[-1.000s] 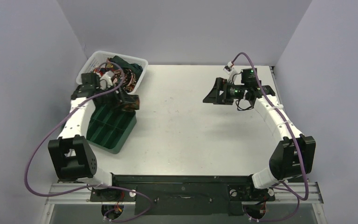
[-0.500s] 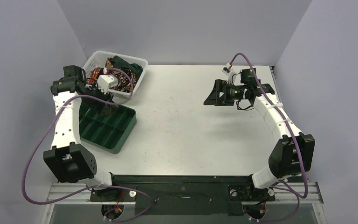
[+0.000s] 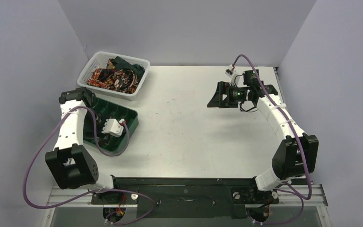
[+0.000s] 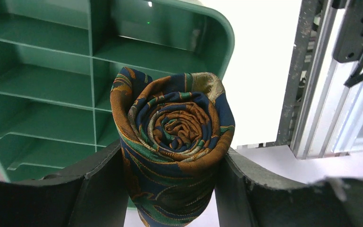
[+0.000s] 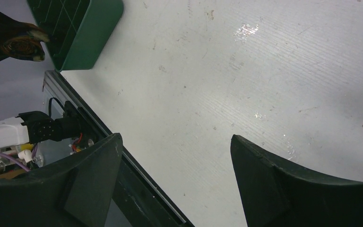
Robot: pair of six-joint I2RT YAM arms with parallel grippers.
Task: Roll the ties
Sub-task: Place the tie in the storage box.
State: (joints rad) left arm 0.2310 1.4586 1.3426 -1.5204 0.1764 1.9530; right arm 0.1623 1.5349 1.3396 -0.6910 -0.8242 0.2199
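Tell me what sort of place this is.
Probably a robot lab test cell: plain walls box in a white table, left arm and right arm bolted to a metal rail, a basket of ties as props.

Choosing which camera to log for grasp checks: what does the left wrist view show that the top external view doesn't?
Only the left wrist view: the rolled tie, its spiral end facing the camera, pinched in the left tool. Only the top external view: the loose ties in the white basket and the right tool. Both: the green tray.

Overhead from behind, wrist cameras looking down, all sharing tray (image 3: 128, 130)
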